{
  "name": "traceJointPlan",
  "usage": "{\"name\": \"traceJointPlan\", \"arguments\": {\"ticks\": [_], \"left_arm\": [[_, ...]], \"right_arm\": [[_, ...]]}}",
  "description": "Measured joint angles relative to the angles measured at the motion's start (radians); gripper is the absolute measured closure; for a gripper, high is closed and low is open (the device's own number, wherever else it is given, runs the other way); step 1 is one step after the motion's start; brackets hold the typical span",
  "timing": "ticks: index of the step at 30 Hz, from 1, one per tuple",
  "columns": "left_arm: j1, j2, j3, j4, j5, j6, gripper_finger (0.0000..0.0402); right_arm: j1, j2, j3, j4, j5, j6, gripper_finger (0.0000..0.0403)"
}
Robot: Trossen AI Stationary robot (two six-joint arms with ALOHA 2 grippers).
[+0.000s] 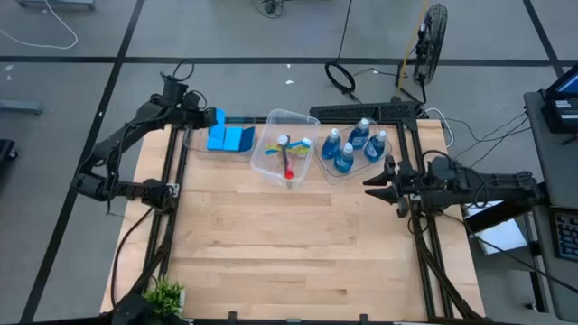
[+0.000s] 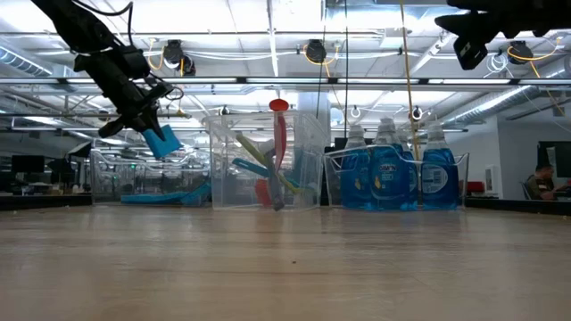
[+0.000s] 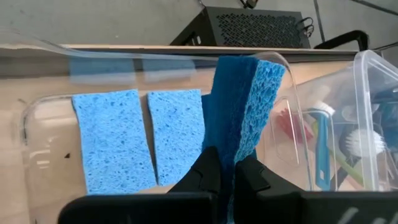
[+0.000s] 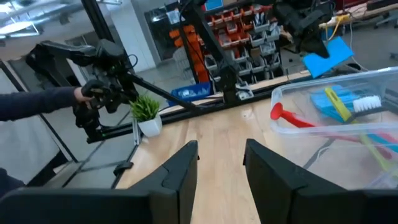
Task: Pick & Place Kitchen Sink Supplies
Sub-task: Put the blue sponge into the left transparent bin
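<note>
My left gripper (image 1: 209, 117) is at the table's far left, shut on a blue sponge (image 3: 239, 99), above a clear tub (image 3: 37, 118). In that tub two more blue sponges (image 3: 112, 140) lie flat. The middle tub (image 1: 284, 155) holds long-handled brushes (image 1: 288, 162), a red one among them. The right tub (image 1: 354, 167) holds several bottles of blue liquid (image 2: 388, 174), standing upright. My right gripper (image 4: 221, 162) is open and holds nothing. It hangs above the table's right side, next to the bottle tub. My left gripper pinches the sponge's near end (image 3: 227, 152) between its two fingers, slanting down from the table's left. The sponge (image 2: 163, 141) juts out past the fingertips, tilted, lifted clear of the tub and of the sponges below.
A small green potted plant (image 1: 165, 293) stands at the table's near left corner. A dark frame rail (image 1: 361, 113) runs behind the tubs. The wooden tabletop (image 1: 289, 244) in front of the tubs is bare. A person's sleeve and hand (image 4: 37, 102) show beyond the table.
</note>
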Motion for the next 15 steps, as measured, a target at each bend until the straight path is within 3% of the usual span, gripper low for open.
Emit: {"name": "traceJointPlan", "arguments": {"ticks": [9, 15], "left_arm": [[0.000, 0.000, 0.000, -0.008, 0.019, -0.015, 0.0394], [0.000, 0.000, 0.000, -0.011, -0.037, -0.053, 0.0394]], "right_arm": [[0.000, -0.118, -0.102, 0.001, 0.000, 0.075, 0.0281], [0.000, -0.172, -0.154, 0.052, 0.000, 0.076, 0.0280]]}}
